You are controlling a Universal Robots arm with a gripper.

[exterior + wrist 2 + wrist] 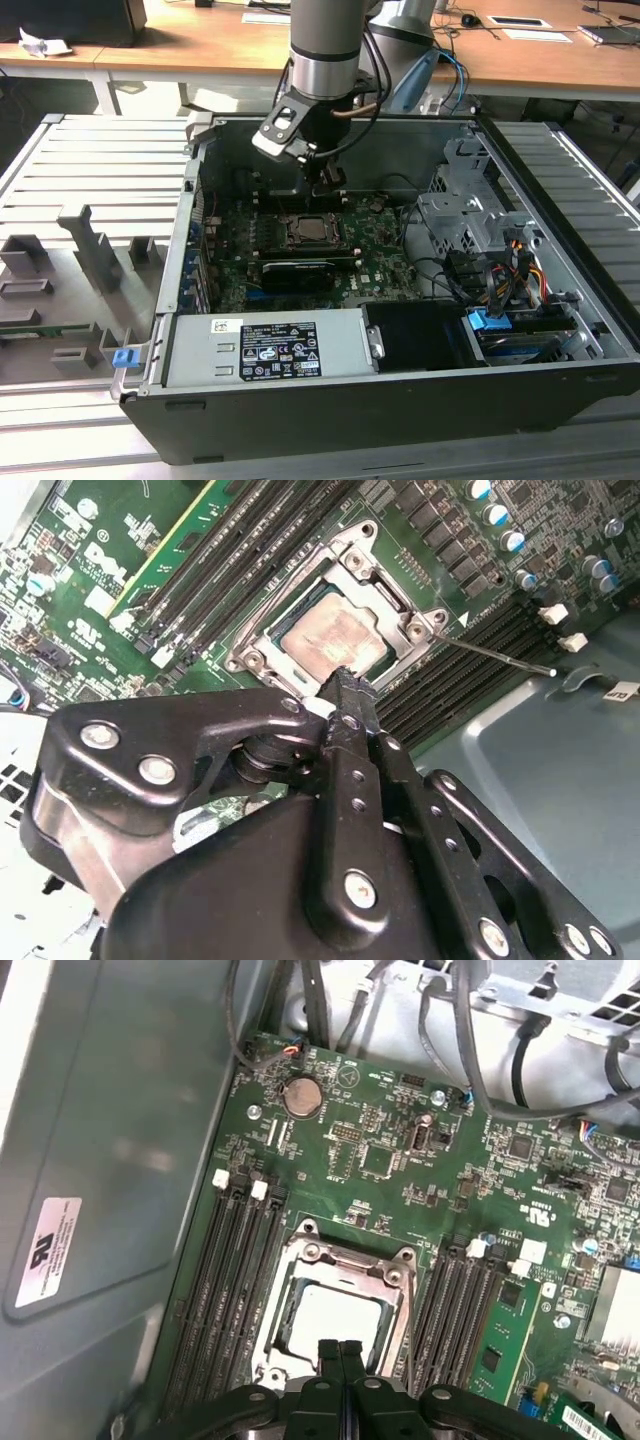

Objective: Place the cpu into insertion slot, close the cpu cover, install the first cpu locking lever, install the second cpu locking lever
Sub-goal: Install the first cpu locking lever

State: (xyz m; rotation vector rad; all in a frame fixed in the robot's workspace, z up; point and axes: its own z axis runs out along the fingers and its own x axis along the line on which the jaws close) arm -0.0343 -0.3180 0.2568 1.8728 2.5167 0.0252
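Observation:
The cpu point(335, 640) lies flat in the insertion slot point(308, 232), its dull silver top showing in both wrist views point(335, 1322). The cpu cover point(345, 1265) is a silver frame lying down around the chip point(395, 590). A thin locking lever point(500, 657) sticks out from one corner of the socket across the memory slots. My gripper point(329, 188) hangs just above the socket's far edge. Its black fingertips point(340, 1352) are pressed together with nothing between them, right beside the chip's edge point(345, 690).
Long black memory slots point(225, 1280) flank the socket on both sides. In the exterior view a black expansion card point(295, 272) lies just in front of the socket, a grey power supply box point(265, 350) in front of that, and a drive cage with cables point(480, 235) at the exterior view's right. The case wall point(100, 1160) stands close by.

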